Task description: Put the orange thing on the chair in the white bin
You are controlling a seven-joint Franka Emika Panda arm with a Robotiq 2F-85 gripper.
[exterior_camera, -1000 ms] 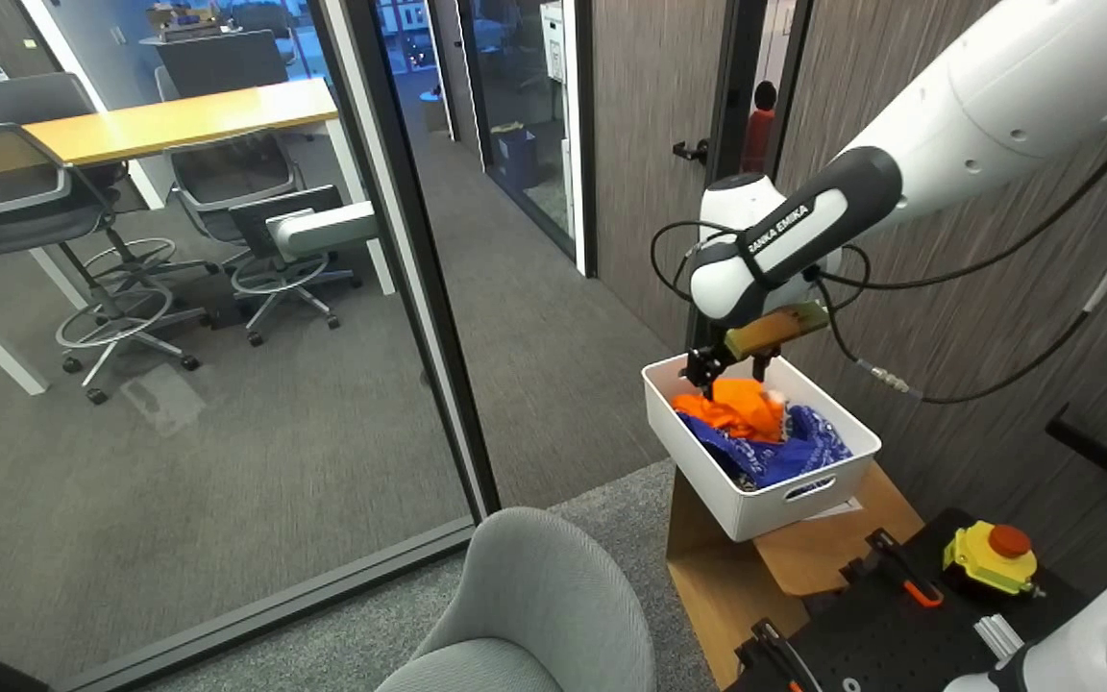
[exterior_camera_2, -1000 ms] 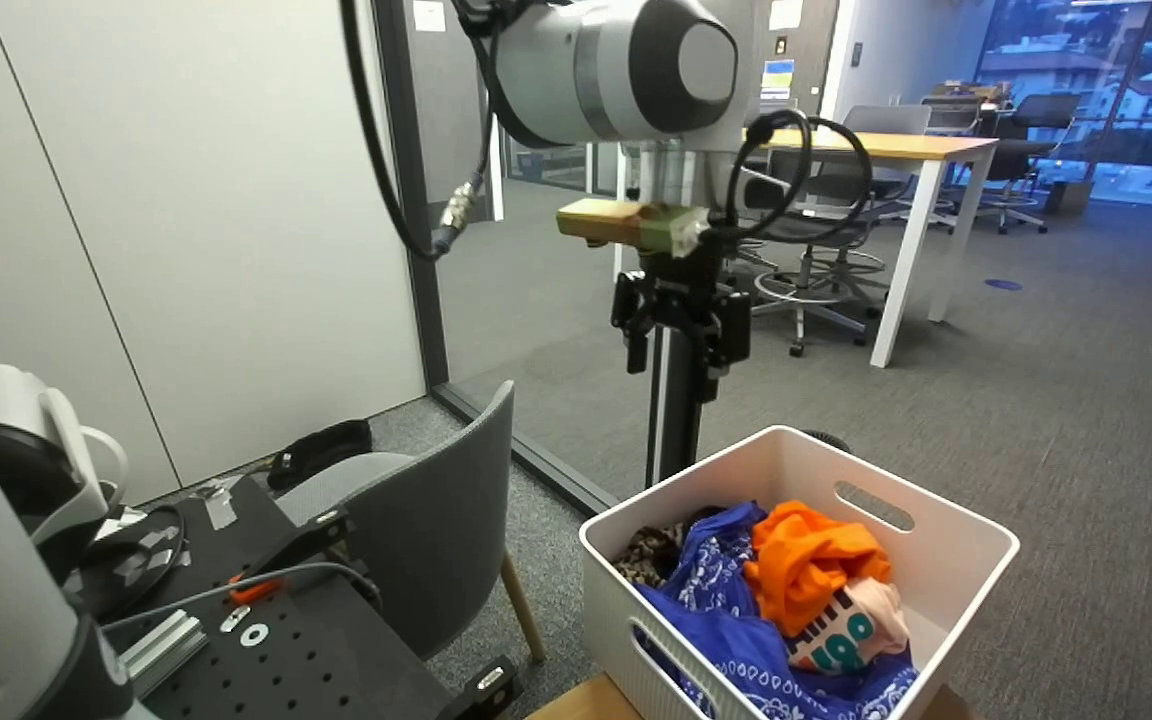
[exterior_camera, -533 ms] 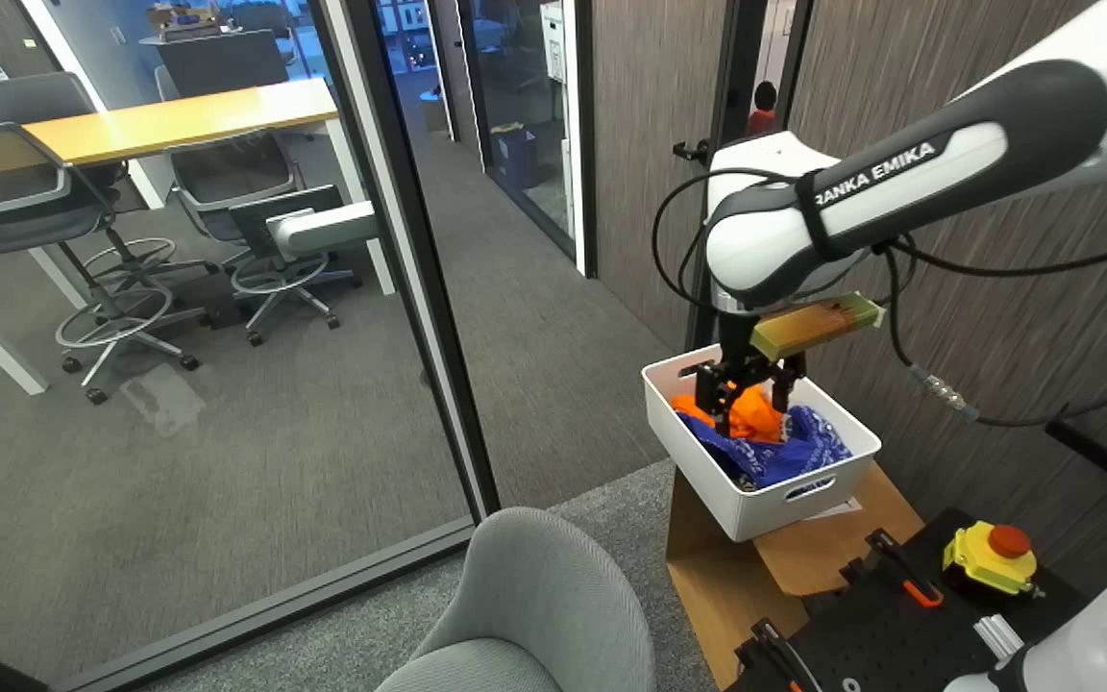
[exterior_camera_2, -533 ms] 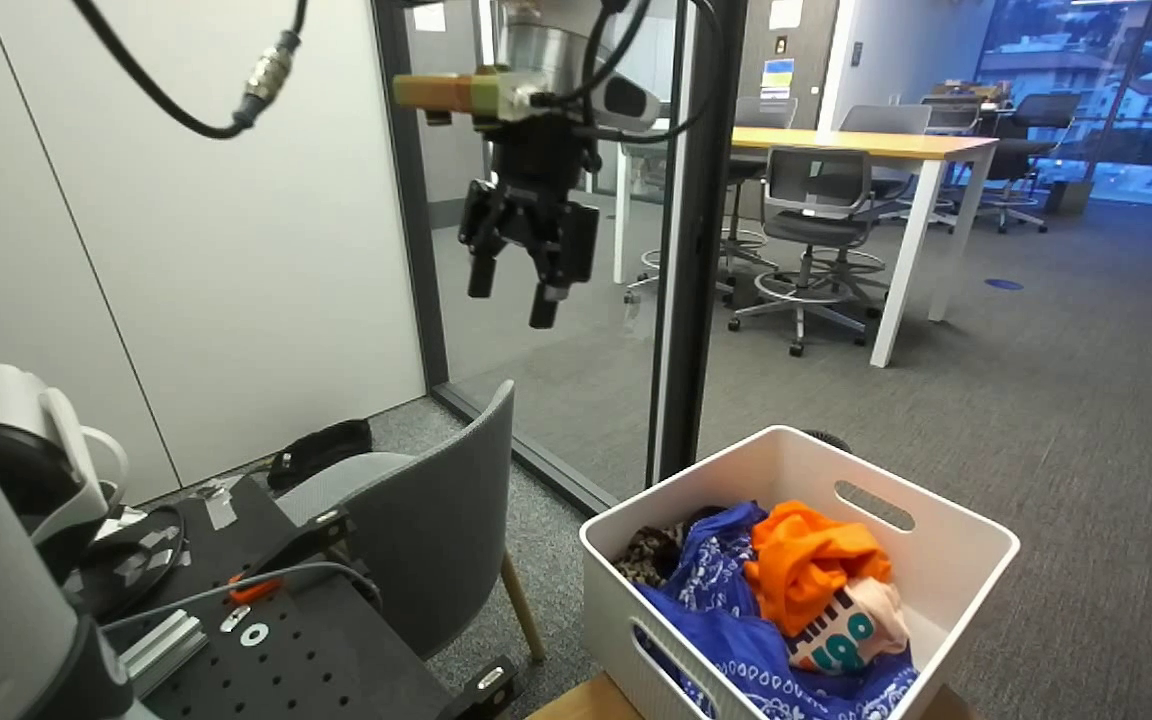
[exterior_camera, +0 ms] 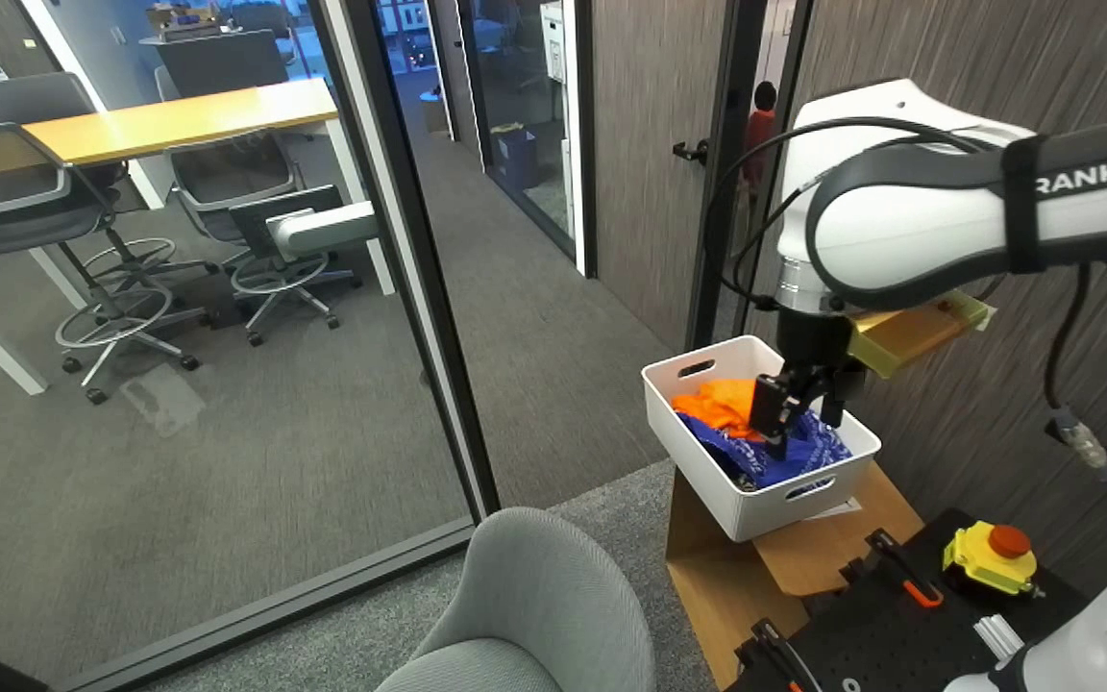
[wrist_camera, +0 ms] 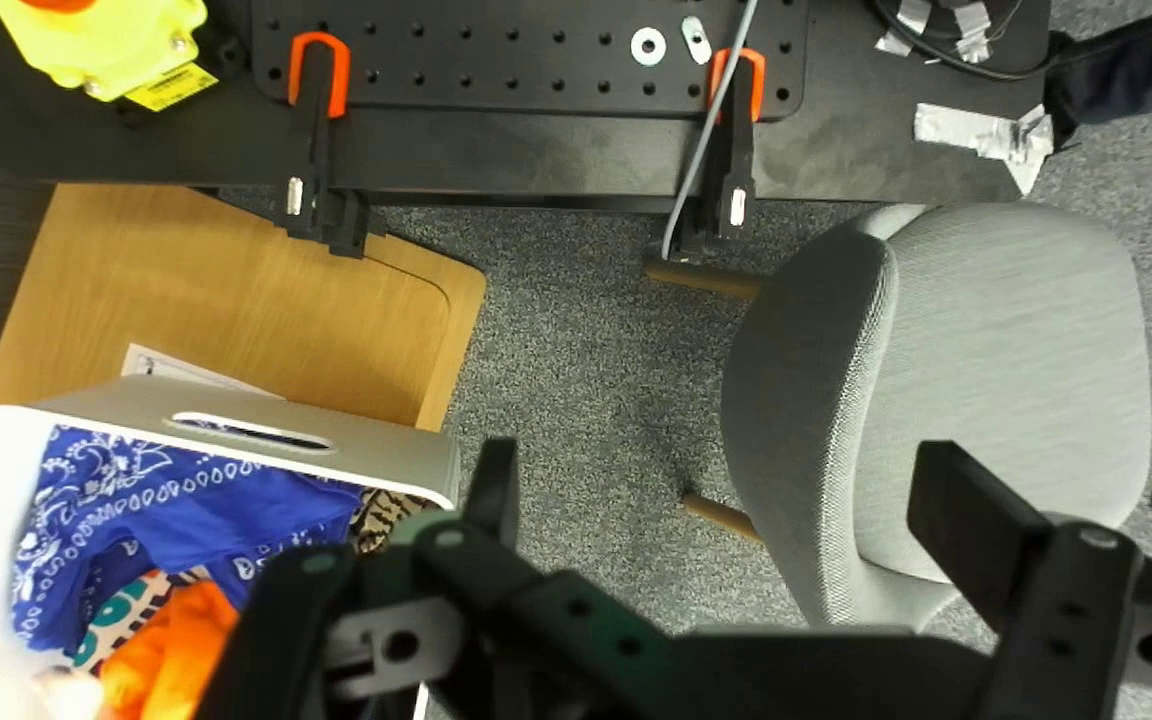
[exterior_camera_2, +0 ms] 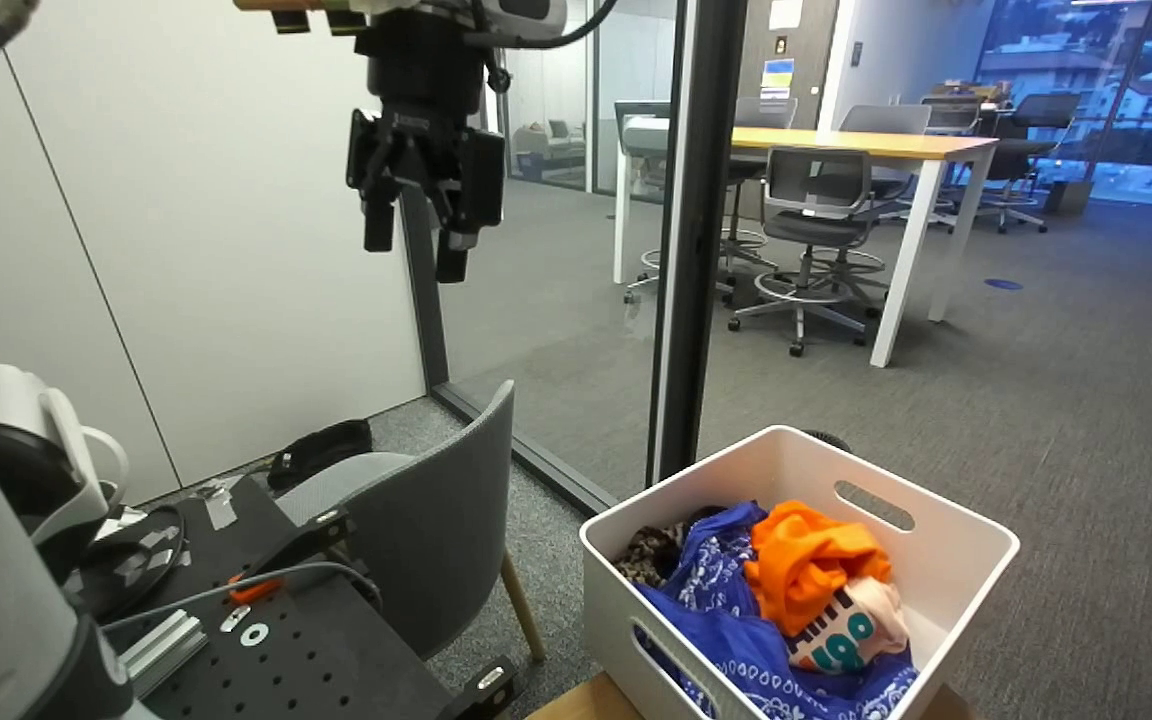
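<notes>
A crumpled orange cloth lies inside the white bin, on top of blue patterned fabric. The cloth shows in both exterior views [exterior_camera: 719,406] [exterior_camera_2: 811,560] and at the lower left of the wrist view [wrist_camera: 176,645]. The white bin [exterior_camera: 794,514] also shows in the other views [exterior_camera_2: 946,555] [wrist_camera: 376,455]. The grey chair [exterior_camera: 558,577] stands beside it; its seat shows bare grey fabric in the wrist view [wrist_camera: 1016,350]. My gripper [exterior_camera_2: 414,250] is open and empty, high above and apart from the bin. In the wrist view its spread fingers [wrist_camera: 721,480] frame floor and chair back.
The bin stands on a wooden stand [wrist_camera: 266,300]. A black perforated table [wrist_camera: 536,150] with clamps and a yellow stop-button box [exterior_camera: 991,557] lies beside it. A glass wall with a dark frame [exterior_camera_2: 691,300] stands behind the chair. A grey cable [wrist_camera: 711,130] crosses the table edge.
The arm has moved away from above the bin: the gripper shifts right in an exterior view, and left and up in an exterior view. It stays open. Bin and cloth have not moved.
</notes>
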